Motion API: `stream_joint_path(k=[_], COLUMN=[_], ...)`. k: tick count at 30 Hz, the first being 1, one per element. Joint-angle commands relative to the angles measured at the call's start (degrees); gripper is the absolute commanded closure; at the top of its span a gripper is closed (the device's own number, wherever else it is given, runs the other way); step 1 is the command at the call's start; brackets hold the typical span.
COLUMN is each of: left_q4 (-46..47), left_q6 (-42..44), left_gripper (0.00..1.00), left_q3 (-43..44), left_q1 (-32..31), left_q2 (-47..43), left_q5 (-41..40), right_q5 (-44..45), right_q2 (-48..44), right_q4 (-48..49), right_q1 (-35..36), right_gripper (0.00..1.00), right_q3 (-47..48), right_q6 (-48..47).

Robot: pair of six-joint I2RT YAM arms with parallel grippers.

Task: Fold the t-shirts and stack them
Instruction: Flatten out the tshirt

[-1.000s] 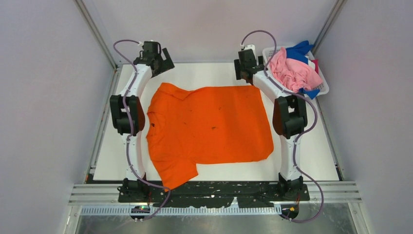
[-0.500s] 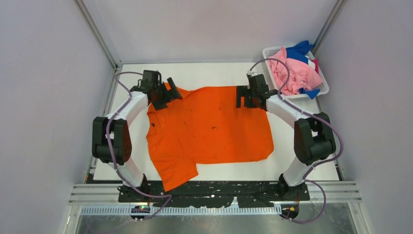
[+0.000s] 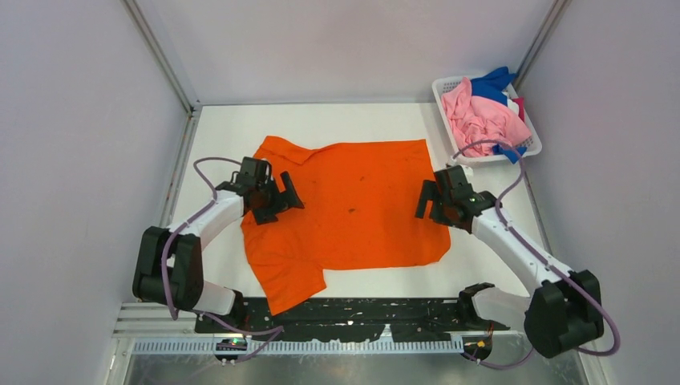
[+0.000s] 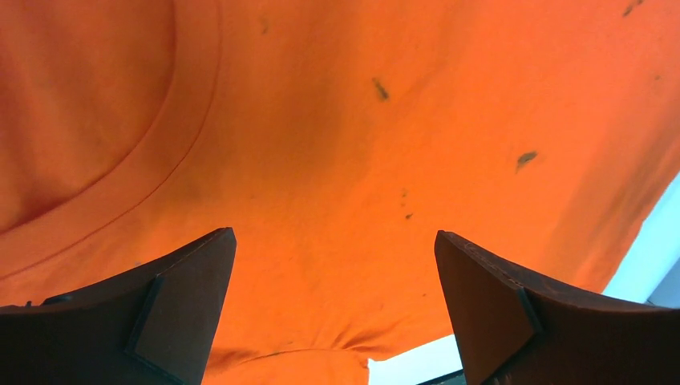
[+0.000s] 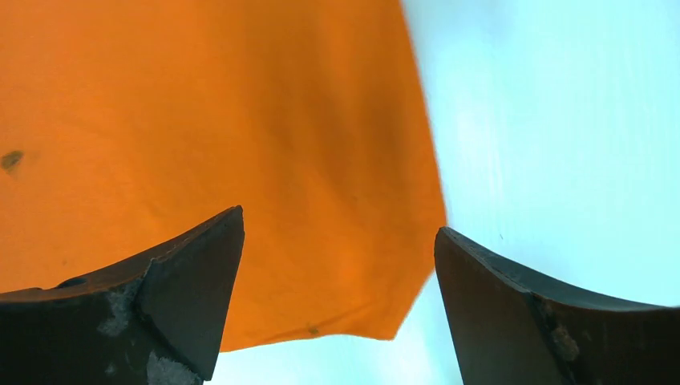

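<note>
A bright orange t-shirt (image 3: 353, 208) with tiny dark specks lies spread flat on the white table, collar to the left, one sleeve reaching the near edge. My left gripper (image 3: 277, 196) is open above the shirt near the collar; the cloth fills the left wrist view (image 4: 337, 160). My right gripper (image 3: 433, 200) is open above the shirt's right hem; the right wrist view shows the hem corner (image 5: 393, 321). Neither holds anything. Pink (image 3: 481, 119), blue (image 3: 491, 83) and magenta (image 3: 520, 107) shirts lie heaped in the basket.
A white mesh basket (image 3: 531, 138) stands at the back right corner of the table (image 3: 361, 120). Grey walls with metal frame posts close in both sides and the back. The arm bases sit on a black rail at the near edge.
Both arms have swung from the back of the table toward the near side, now hovering open over the shirt's left and right edges. The shirt has not moved.
</note>
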Motion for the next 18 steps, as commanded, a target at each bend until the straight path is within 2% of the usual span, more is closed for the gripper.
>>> stream_joint_path(k=[1, 3, 4, 6, 9, 12, 14, 18], left_q4=[1.16, 0.37, 0.08, -0.37, -0.19, 0.30, 0.55, 0.88], left_q6=[-0.61, -0.38, -0.17, 0.35, 0.63, 0.86, 0.99, 0.99], left_gripper=[0.00, 0.00, 0.00, 0.00, 0.00, 0.00, 0.00, 0.01], left_q3=[-3.06, -4.14, -4.38, -4.65, -5.06, -5.07, -5.04, -5.28], left_q1=[0.22, 0.22, 0.21, 0.22, 0.22, 0.22, 0.22, 0.22], left_q2=[-5.45, -6.88, -7.29, -7.94, -8.57, -8.65, -8.40, -7.81], left_q5=[-3.58, -4.70, -5.02, -5.26, -5.33, -5.24, -5.11, -5.13], right_q5=[2.12, -0.44, -0.68, -0.48, 0.33, -0.27, -0.57, -0.01], right_q2=[-6.25, -8.60, -9.83, -11.10, -11.51, -10.46, -9.17, -5.21], right_q4=[-10.28, -10.98, -11.31, -11.80, -11.22, -8.13, -5.56, -4.10], right_q1=[-3.40, -4.76, -5.26, -5.52, -5.60, -5.62, -5.60, -5.52], right_gripper=[0.03, 0.02, 0.04, 0.14, 0.34, 0.46, 0.61, 0.81], right_q3=[-6.27, -9.34, -11.03, -12.77, -14.57, -15.89, -15.77, -13.04], right_q6=[10.26, 12.52, 13.22, 15.36, 16.15, 15.83, 15.15, 12.50])
